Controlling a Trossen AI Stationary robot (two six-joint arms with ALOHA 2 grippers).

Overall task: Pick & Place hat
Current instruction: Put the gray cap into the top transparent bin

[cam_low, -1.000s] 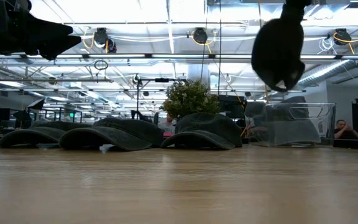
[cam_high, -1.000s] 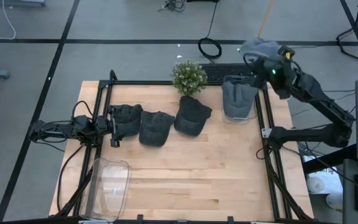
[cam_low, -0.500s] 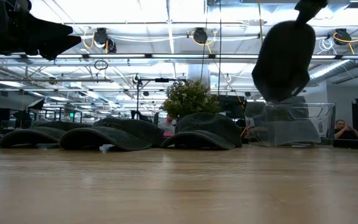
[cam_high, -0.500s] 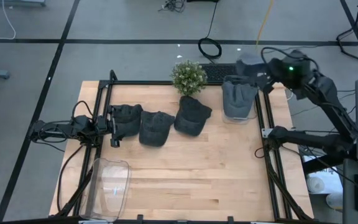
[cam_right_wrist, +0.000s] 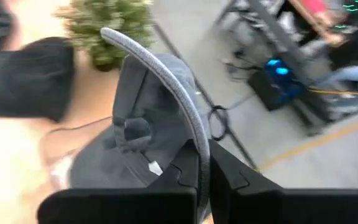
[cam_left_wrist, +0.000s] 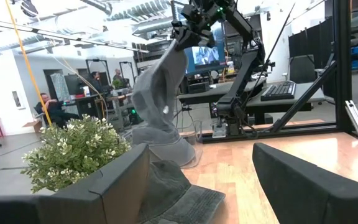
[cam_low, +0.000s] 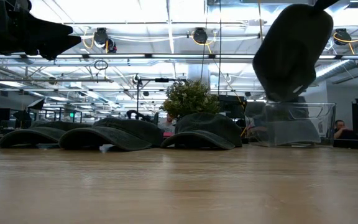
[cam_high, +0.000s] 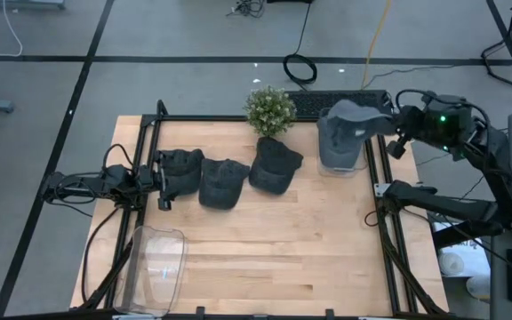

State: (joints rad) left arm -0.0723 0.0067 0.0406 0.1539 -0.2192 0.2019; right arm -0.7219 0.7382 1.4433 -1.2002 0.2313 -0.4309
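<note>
Right gripper (cam_high: 396, 126) is up at the far right corner of the table in the high view, clamped on the brim of a grey hat (cam_high: 356, 113), which hangs in the air over a clear bin (cam_high: 341, 145) that already holds another grey cap. Three darker caps (cam_high: 224, 182) lie in a row on the pale wooden table (cam_high: 274, 249), soft crowns slumped, beside a small bushy potted plant (cam_high: 269, 109). A second clear container (cam_high: 156, 267) sits at the near left corner. Left gripper (cam_high: 161, 182) waits at the left end of the cap row, fingers apart, holding nothing.

Low view now: the hat (cam_low: 293, 51) dangles as a dark rounded shape above the see-through, straight-walled bin (cam_low: 290, 124). The curved-brimmed caps (cam_low: 100, 134) line up along the tabletop, the plant (cam_low: 189, 98) behind them.

Left wrist view: the two blunt dark fingers (cam_left_wrist: 303, 180) stand wide apart. Beyond them the hat (cam_left_wrist: 159, 93) droops, limp grey fabric with a creased crown, above the heaped cloth in the bin (cam_left_wrist: 194, 146); the plant (cam_left_wrist: 73, 149) shows speckled green leaves.

Right wrist view: the fingers (cam_right_wrist: 225, 171) pinch the curved, stiff brim edge of the hat (cam_right_wrist: 143, 124); the woven grey cloth and a back strap show inside the crown. Two dark caps lie beyond.
</note>
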